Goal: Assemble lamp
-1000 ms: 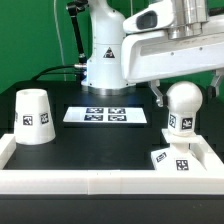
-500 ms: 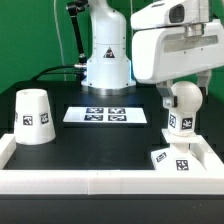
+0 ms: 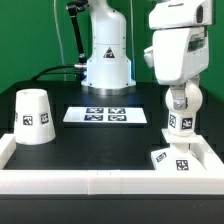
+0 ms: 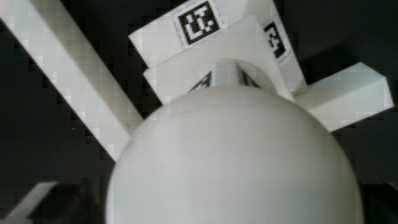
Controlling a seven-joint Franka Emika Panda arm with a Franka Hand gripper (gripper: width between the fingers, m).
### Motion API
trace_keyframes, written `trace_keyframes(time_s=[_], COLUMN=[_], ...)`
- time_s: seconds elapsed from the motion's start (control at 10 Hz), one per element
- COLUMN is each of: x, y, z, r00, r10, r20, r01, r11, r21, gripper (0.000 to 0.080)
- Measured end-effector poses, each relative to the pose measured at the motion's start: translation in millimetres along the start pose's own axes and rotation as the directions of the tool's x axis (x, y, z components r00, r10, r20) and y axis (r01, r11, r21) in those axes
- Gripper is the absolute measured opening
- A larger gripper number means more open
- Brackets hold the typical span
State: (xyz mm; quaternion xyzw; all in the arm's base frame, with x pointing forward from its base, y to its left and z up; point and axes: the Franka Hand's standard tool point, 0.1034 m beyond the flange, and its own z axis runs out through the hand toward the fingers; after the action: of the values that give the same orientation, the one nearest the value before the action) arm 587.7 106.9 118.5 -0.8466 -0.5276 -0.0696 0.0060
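The white bulb [image 3: 180, 110] stands upright on the flat square base [image 3: 176, 159] at the exterior view's right, tags facing the camera. My gripper [image 3: 180, 98] hangs straight above and reaches down over the bulb's round head, with a grey finger on either side; the jaws look open and I see no clamping. In the wrist view the bulb [image 4: 222, 150] fills the picture, with the tagged base [image 4: 210, 30] beyond it. The cup-like shade [image 3: 33, 115] stands mouth down, far off at the exterior view's left.
The marker board [image 3: 105, 116] lies flat in the middle of the black table. The arm's white pedestal [image 3: 106, 62] stands behind it with cables. A low white wall [image 3: 90, 181] runs along the front and sides, and the base sits in its right corner.
The gripper has turned in place over the bulb. The bulb, base and shade have not moved.
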Motion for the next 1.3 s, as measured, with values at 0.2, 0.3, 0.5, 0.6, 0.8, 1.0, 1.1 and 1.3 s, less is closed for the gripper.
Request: trace_keyframes(time_s=[0.2,0.3,0.5,0.6,0.8,1.0,1.1,1.3], x=[-1.0,-0.8,-1.2,-1.2,-1.4,-1.5,-1.8,-4.0], y=[0.5,0.8,0.9,0.9,2.0,5.1,5.6,8.1], z=[0.1,0.0,0.1,0.1,-0.5,-0.5,-0.3,-1.4], r00=[0.999,0.999,0.999,1.0,1.0,0.975,0.944,0.84], r10=[-0.052,-0.047,-0.046,-0.027,0.021,0.222,0.328,0.541], r20=[0.002,0.004,0.004,0.003,0.003,-0.028,-0.042,-0.054], r01=[0.052,0.047,0.046,0.027,-0.021,-0.223,-0.329,-0.542], r11=[0.999,0.999,0.999,1.0,1.0,0.975,0.944,0.841], r21=[0.001,0.005,0.004,0.004,0.003,-0.01,-0.013,-0.007], gripper=[0.0698,0.0698,0.0576,0.0576,0.0576,0.0576,0.0576,0.0576])
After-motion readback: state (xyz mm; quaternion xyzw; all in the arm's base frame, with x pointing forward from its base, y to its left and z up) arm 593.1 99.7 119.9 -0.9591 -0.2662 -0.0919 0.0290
